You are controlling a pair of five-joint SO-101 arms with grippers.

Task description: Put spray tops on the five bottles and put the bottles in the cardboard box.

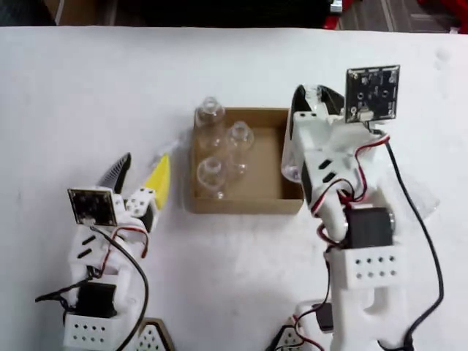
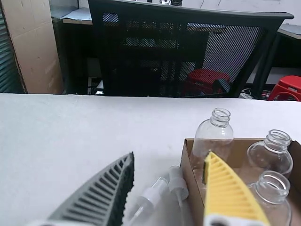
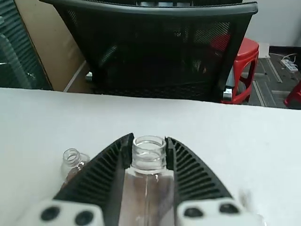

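Right wrist view: uncapped bottle [image 3: 149, 153] is clamped between right jaws, neck exposed presumably for capping; left jaws are held apart.

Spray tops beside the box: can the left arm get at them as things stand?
Probably yes. The left gripper is open and the spray tops lie on the table just ahead of it, with nothing between.

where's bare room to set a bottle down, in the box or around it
Free: the right half of the cardboard box; the table beyond the box and in front of it. Crowded: the box's left side with three bottles, and spray tops between box and left hand.
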